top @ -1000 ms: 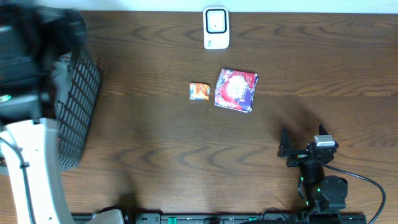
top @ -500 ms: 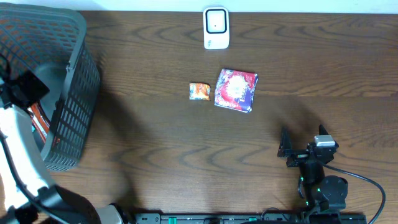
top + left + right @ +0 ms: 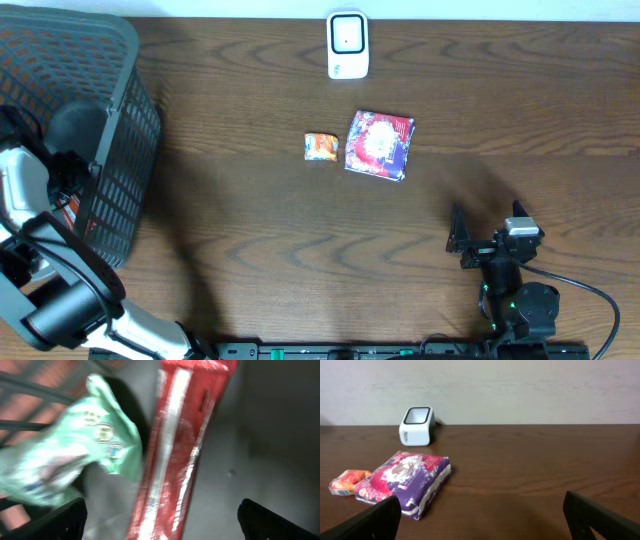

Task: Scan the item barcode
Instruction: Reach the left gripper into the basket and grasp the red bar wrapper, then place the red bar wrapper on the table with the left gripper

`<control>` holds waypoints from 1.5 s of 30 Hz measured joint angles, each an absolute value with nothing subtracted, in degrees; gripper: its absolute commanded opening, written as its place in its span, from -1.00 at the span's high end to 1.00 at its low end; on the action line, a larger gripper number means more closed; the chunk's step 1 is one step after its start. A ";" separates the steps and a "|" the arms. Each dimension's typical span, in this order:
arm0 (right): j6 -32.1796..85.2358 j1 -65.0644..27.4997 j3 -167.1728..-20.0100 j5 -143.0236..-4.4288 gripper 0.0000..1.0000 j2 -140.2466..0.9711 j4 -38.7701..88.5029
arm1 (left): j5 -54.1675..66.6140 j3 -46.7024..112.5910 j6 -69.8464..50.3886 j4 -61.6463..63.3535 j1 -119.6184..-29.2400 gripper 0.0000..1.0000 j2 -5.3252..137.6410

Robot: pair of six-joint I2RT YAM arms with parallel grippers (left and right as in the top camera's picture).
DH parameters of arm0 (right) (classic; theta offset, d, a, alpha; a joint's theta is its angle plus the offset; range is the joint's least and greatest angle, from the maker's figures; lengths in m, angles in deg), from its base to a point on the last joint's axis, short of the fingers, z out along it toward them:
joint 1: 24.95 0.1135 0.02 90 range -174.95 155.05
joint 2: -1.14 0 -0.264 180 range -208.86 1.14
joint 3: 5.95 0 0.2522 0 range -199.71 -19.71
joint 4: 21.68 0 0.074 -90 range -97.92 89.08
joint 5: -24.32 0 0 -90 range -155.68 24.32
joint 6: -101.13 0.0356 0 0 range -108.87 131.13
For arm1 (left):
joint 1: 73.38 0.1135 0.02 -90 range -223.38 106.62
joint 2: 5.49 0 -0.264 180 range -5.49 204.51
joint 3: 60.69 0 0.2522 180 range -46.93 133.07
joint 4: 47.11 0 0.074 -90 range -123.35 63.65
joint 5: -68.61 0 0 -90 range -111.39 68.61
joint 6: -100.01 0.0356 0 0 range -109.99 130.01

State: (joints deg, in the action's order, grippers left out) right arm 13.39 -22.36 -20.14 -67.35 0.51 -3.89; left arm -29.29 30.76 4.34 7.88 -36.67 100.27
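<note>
Left tool [image 3: 161, 519] released in basket [image 3: 130, 130], red packet [image 3: 175, 450] beneath, green packet [image 3: 75, 455] beside it. Right tool [image 3: 481, 517] released, scanner [image 3: 417, 425] ahead-left.

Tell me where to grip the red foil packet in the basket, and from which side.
I would grip the red foil packet across its narrow width, mid-length, coming from above with the open left pincer. It is long and slim; the basket floor is bare along one edge, the green packet crowds the other.
</note>
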 measured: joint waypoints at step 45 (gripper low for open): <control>13.39 -22.36 -20.14 -67.38 -0.99 0.51 -3.89 | 17.74 33.14 -9.67 -12.12 -58.68 0.85 71.35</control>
